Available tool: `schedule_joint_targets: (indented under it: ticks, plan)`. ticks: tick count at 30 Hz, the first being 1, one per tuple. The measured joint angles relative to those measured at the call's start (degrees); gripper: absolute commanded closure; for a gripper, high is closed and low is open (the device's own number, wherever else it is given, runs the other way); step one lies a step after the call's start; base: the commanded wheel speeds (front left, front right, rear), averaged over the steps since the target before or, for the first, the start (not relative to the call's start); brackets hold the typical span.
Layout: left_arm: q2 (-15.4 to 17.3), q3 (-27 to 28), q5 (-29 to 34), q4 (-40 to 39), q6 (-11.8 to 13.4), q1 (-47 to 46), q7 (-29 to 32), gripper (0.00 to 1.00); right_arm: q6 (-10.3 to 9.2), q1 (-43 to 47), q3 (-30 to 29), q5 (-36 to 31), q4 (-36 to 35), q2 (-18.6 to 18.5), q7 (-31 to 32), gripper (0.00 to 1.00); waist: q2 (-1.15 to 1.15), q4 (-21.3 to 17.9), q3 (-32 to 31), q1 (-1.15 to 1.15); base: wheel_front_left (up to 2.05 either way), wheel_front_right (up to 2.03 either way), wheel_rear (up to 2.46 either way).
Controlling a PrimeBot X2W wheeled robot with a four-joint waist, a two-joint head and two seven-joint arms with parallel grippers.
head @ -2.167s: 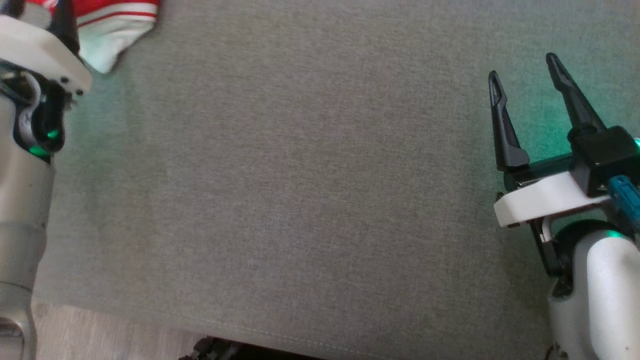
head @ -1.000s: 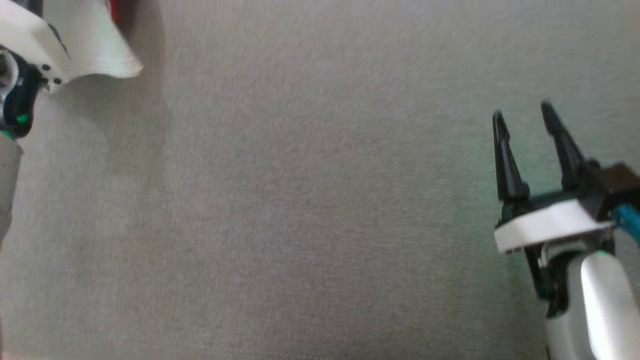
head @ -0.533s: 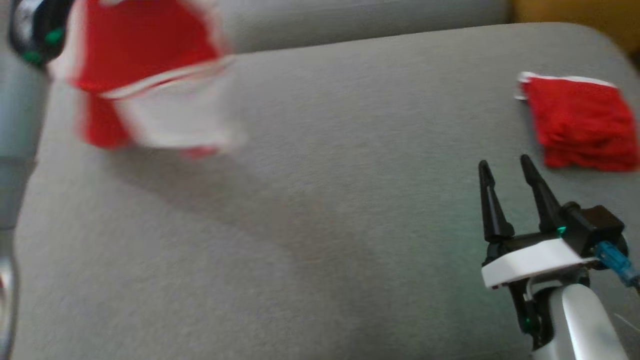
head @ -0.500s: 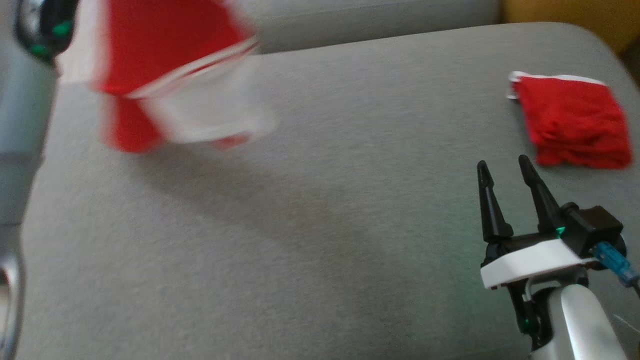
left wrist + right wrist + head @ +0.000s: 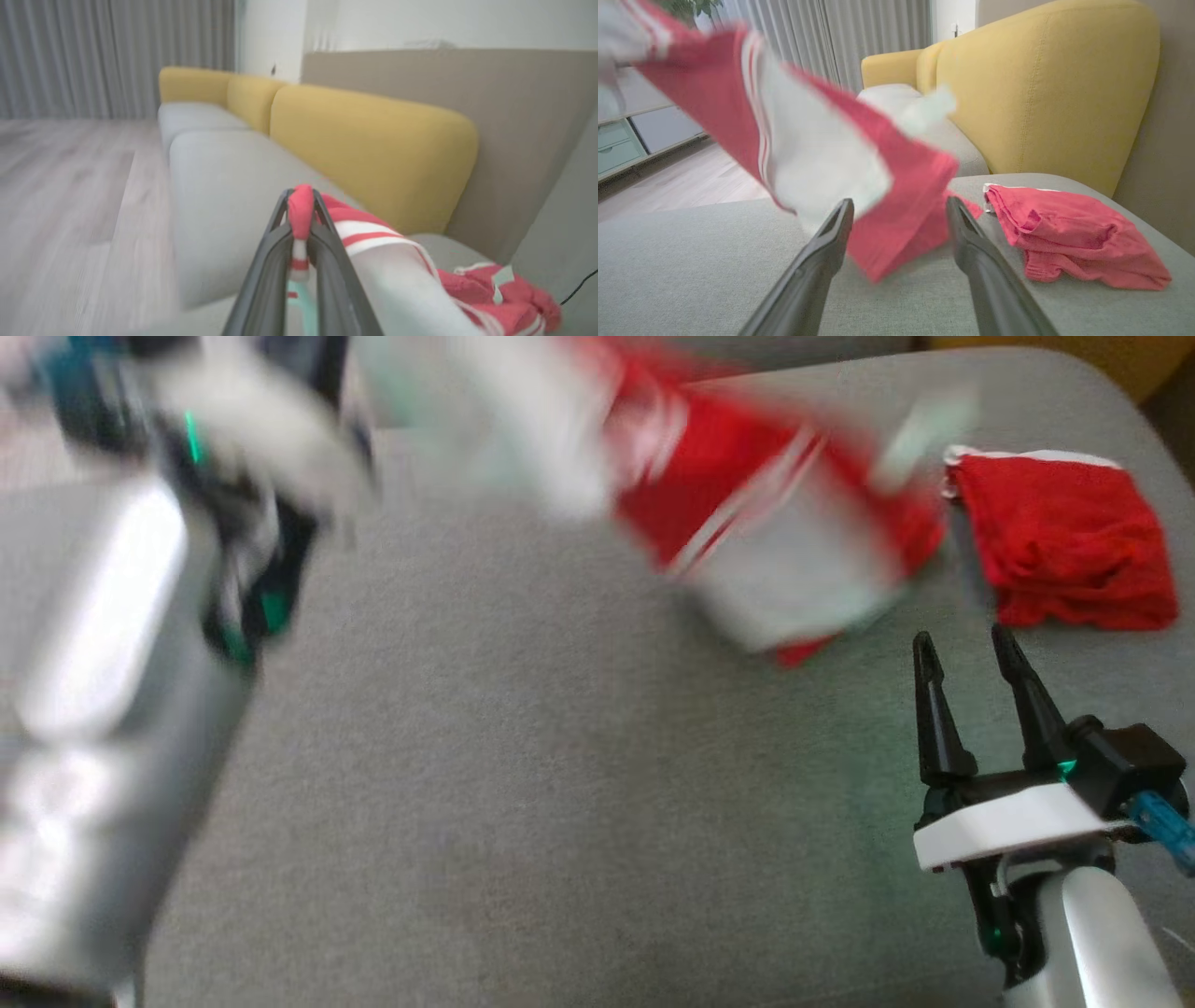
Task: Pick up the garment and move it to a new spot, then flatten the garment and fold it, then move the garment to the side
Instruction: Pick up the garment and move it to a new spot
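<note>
Left gripper (image 5: 301, 196): we see it clenched on a red fold of the striped garment (image 5: 373, 233), which is pinched at the fingertips.
Room: bare grey sofa seat (image 5: 523, 784) spreads between our two grippers, with the yellow backrest (image 5: 1041, 84) beyond its far edge.
Pose: our left arm (image 5: 103, 691) is raised above the seat and blurred in the head view.
Right gripper (image 5: 960, 639): released, fingers spread, low over the seat.
Cloth: the striped garment hangs from the left gripper, its loose end just ahead of the right gripper and beside a folded red garment (image 5: 1064, 546).
</note>
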Motion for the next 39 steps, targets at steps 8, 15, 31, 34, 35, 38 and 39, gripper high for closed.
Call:
schedule_joint_targets:
  ticks: [8,15,31,34,35,38,39]
  plan:
    - [2.67,1.47,-1.31,9.58,1.78,16.23,-7.16,1.0,0.0,-0.53,0.46,-0.52,-1.01,0.02,0.04,0.0,0.0,1.28,4.98,0.0,0.0,0.0,0.0]
    - [2.29,2.6,-0.68,15.5,0.68,12.74,-12.39,1.0,0.0,-3.49,0.73,-1.34,-1.14,0.03,0.08,0.0,0.0,1.32,9.13,0.01,0.0,0.0,0.0]
    - [0.88,3.02,-0.15,18.2,-1.24,12.84,-18.68,0.0,0.0,-3.74,-0.1,-3.1,1.72,0.03,0.01,0.0,0.0,2.76,3.48,-0.01,0.0,0.0,0.0]
    - [0.45,2.55,-0.73,14.79,0.03,20.17,-20.2,0.0,0.0,-1.94,-0.66,-3.15,1.83,0.03,0.08,0.0,0.0,3.67,0.17,-0.02,0.0,0.0,0.0]
    - [0.27,2.23,-0.73,13.69,0.64,22.31,-20.48,0.0,0.0,-1.02,-0.85,-3.34,1.82,0.03,0.09,0.0,0.0,3.94,-0.66,-0.02,0.0,0.0,0.0]
    - [-0.38,1.6,-1.23,9.83,3.04,28.7,-21.39,0.0,0.0,1.86,-1.18,-3.56,1.82,0.03,0.52,0.0,0.0,4.79,-2.88,-0.02,0.0,0.0,0.0]
    - [-0.54,1.69,-1.44,8.35,4.02,30.71,-21.86,0.0,0.0,2.68,-1.19,-3.57,1.8,0.03,0.53,0.0,0.0,5.06,-3.51,-0.02,0.0,0.0,0.0]
